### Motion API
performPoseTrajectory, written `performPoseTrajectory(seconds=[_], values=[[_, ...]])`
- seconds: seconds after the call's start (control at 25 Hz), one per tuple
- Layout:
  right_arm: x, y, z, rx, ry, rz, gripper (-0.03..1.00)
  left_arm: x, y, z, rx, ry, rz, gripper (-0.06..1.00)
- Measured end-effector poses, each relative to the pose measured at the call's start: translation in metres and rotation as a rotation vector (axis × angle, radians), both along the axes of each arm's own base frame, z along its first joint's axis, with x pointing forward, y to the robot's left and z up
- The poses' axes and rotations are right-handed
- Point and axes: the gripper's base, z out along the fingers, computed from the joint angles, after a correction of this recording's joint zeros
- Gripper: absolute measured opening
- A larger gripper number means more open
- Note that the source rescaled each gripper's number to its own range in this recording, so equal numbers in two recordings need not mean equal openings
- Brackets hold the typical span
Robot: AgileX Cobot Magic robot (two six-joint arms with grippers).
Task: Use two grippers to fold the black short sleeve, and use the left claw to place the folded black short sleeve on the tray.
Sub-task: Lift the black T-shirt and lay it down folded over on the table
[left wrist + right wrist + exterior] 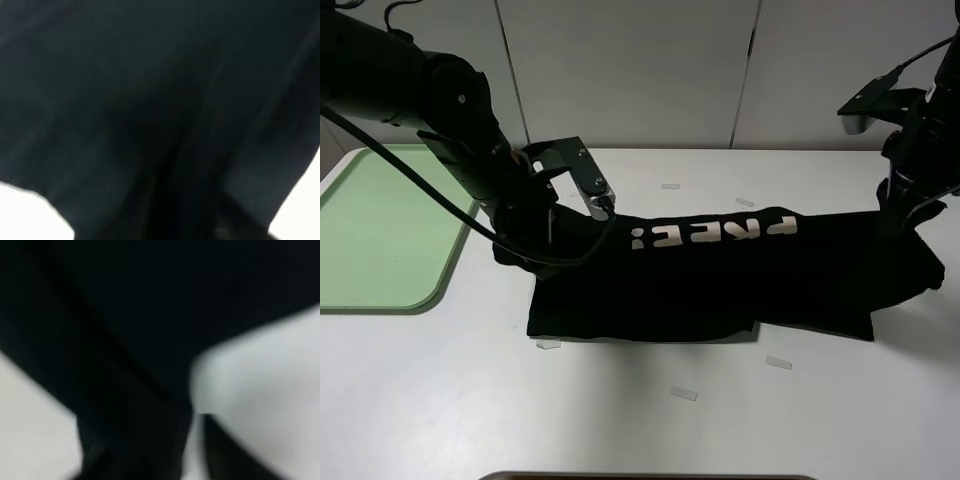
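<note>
The black short sleeve (pixel 720 290) hangs as a long folded band above the white table, its pale lettering (pixel 715 232) upside down along the far fold. My left claw (pixel 525 245), with its silver bracket, is raised at the shirt's left end, fingers lost against the black cloth. At the shirt's right end my right gripper (pixel 898 215) presses into the raised fabric. Both wrist views are blurred and filled with black cloth (pixel 150 100) (pixel 125 315), so neither shows how the jaws stand. The pale green tray (pixel 370 230) sits at the far left, with nothing on it.
Small strips of clear tape (pixel 778 362) dot the table around the shirt. A panelled white wall runs behind the table. The left arm's cable (pixel 420 180) loops over the tray's right edge.
</note>
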Motion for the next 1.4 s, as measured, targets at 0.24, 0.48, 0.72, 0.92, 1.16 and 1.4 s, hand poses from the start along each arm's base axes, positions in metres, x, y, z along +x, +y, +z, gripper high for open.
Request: performPoseTrajectory(seconds=[0.24,0.48,0.72,0.92,1.16,1.4], values=[[0.003,-0.012,0.004,-0.116,-0.050,-0.062,0.99,0.001,0.006,-0.001,0.042,-0.008,-0.022,0.94],[0.003,-0.012,0.004,-0.113,-0.055,-0.073,1.00,0.002,0.006,-0.001,0.042,-0.012,-0.024,1.00],[-0.002,-0.011,0.004,-0.102,-0.002,-0.073,1.00,0.002,0.006,-0.001,0.042,-0.013,-0.024,1.00],[-0.007,-0.010,0.011,-0.088,-0.004,-0.041,1.00,0.002,0.006,-0.001,0.042,-0.014,-0.024,1.00],[-0.020,-0.011,0.038,-0.061,-0.090,-0.023,1.00,0.001,0.007,-0.001,0.045,-0.006,-0.025,1.00],[-0.032,-0.006,0.056,0.018,-0.149,-0.045,1.00,-0.007,0.011,0.003,0.080,0.063,-0.027,1.00]])
